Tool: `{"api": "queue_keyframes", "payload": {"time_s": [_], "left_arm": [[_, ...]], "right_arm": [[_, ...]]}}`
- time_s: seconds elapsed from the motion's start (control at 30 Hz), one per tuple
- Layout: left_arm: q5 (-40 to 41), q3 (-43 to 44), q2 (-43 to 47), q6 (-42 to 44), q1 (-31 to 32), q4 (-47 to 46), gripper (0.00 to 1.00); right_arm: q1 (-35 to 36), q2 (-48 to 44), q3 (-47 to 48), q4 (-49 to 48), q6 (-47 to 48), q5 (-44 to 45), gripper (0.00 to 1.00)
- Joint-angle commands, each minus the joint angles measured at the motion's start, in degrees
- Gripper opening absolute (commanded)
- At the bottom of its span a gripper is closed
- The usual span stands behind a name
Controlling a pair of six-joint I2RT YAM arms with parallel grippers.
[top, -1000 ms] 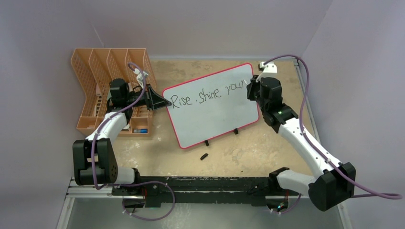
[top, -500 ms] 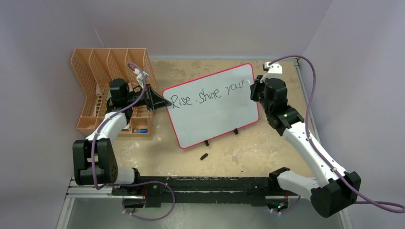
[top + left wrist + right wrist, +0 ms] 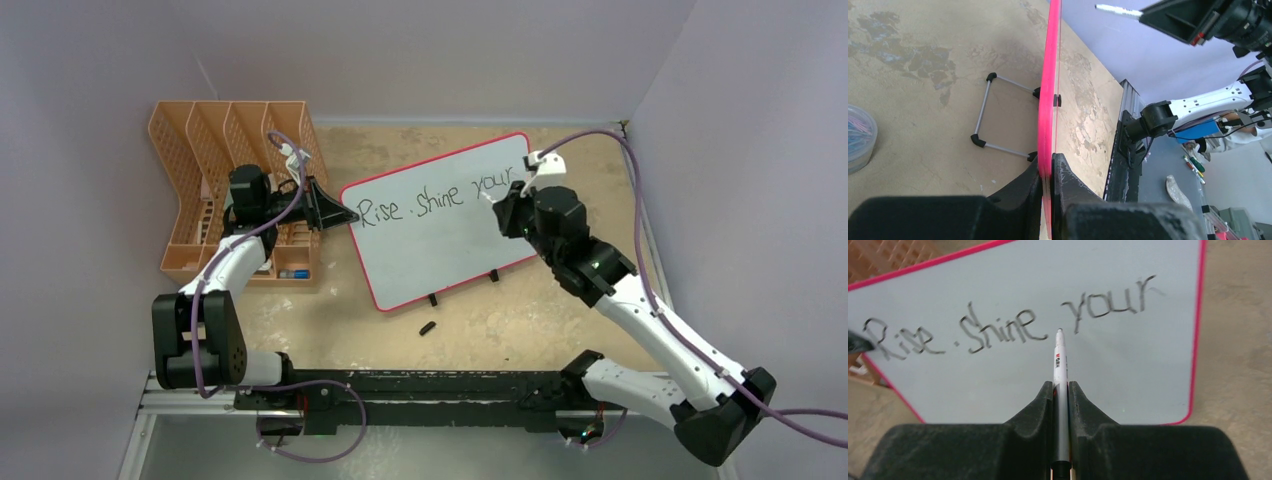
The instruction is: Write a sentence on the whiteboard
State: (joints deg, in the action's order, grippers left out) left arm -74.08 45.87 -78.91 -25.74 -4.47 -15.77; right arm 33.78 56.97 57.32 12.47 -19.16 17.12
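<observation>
The whiteboard point(image 3: 450, 240) stands tilted on the table, white with a red-pink rim. The sentence point(image 3: 440, 195) on it reads "Rise . shine your" in one line; it also shows in the right wrist view point(image 3: 1013, 325). My left gripper point(image 3: 345, 215) is shut on the whiteboard's left edge point(image 3: 1048, 125). My right gripper point(image 3: 500, 212) is shut on a white marker point(image 3: 1060, 365), whose tip points at the board just below "shine your"; I cannot tell whether it touches.
An orange mesh file rack point(image 3: 200, 150) stands at the back left behind the left arm. A small black cap point(image 3: 427, 327) lies on the table in front of the board. The board's wire stand point(image 3: 993, 112) sits behind it. Walls close in on three sides.
My right gripper with the marker has moved left and down from the board's right edge, past the end of "your", to below the first line. The left gripper and board have not moved.
</observation>
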Motion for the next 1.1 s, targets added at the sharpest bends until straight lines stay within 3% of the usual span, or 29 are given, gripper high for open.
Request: {"api": "queue_keyframes", "payload": {"time_s": [0.0, 0.63, 1.07], "left_arm": [[2.47, 0.73, 1.22, 0.89, -0.19, -1.58, 0.0], [4.08, 0.32, 1.4, 0.75, -0.19, -1.57, 0.0], [4.58, 0.5, 1.42, 0.78, -0.19, -1.28, 0.0]], "right_arm": [[5.58, -0.99, 1.36, 0.98, -4.95, 4.33, 0.0], [28.33, 1.86, -3.55, -3.97, -14.57, 17.21, 0.0], [32.52, 7.79, -3.37, -8.39, -13.72, 19.08, 0.0]]}}
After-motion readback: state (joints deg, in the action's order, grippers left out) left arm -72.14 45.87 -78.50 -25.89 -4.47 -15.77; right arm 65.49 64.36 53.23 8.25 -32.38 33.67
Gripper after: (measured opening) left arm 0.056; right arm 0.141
